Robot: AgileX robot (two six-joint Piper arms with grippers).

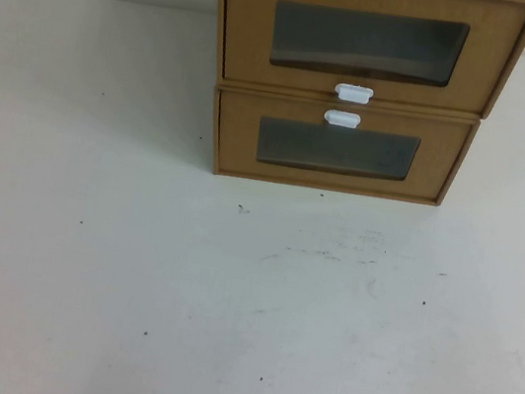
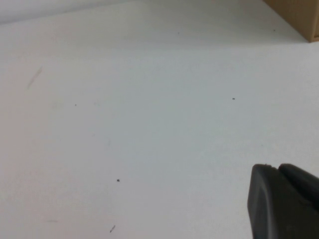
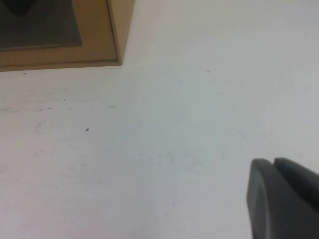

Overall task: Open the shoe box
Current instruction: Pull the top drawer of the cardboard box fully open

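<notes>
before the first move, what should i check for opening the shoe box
1. Stack: upper box on lower box, both shut: ok.
2. Handles: upper handle and lower handle visible, unobstructed: ok.
3. Reach: right gripper over the table near the lower box's corner, far from the handles, shut: not ok for grasping.
4. Parking: left gripper over bare table, away from the boxes: ok.
5. Which box to open: cannot tell.
</notes>
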